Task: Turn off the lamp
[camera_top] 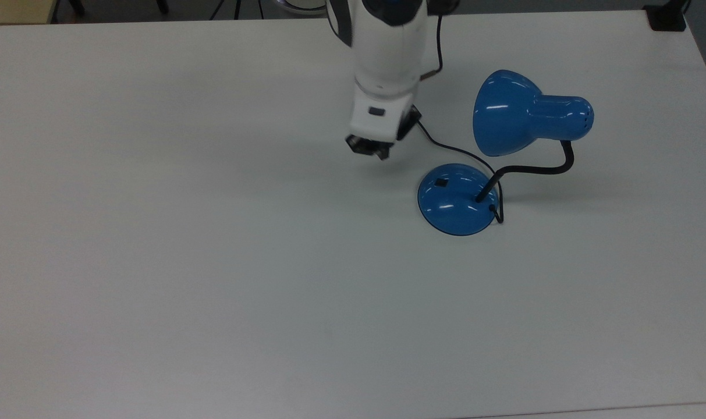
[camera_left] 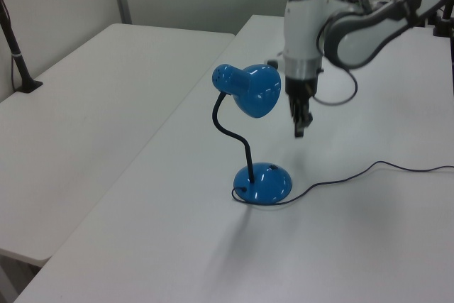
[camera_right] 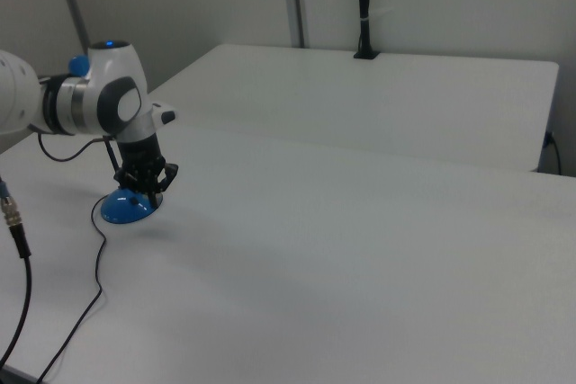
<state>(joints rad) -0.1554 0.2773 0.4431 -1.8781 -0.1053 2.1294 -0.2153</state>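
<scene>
The lamp stands unlit on the white table [camera_top: 213,262]. Its glossy blue shade [camera_top: 507,113] hangs on a black bent neck [camera_top: 533,170] over a round blue base [camera_top: 454,203]. A small black switch [camera_top: 441,182] shows uncovered on the base. My gripper [camera_top: 370,149] hovers above the table, off to the top view's left of the base and touching nothing. In the left view the gripper [camera_left: 299,130] hangs shut, well above the base [camera_left: 264,182] and beside the shade [camera_left: 250,90]. In the right view the gripper [camera_right: 144,188] is just over the base [camera_right: 124,209].
The lamp's black cord [camera_left: 355,174] snakes across the table toward the left view's right. A second white table [camera_left: 85,90] with a black post [camera_left: 15,47] stands at the left view's left. A black cable [camera_right: 18,231] hangs at the right view's front left.
</scene>
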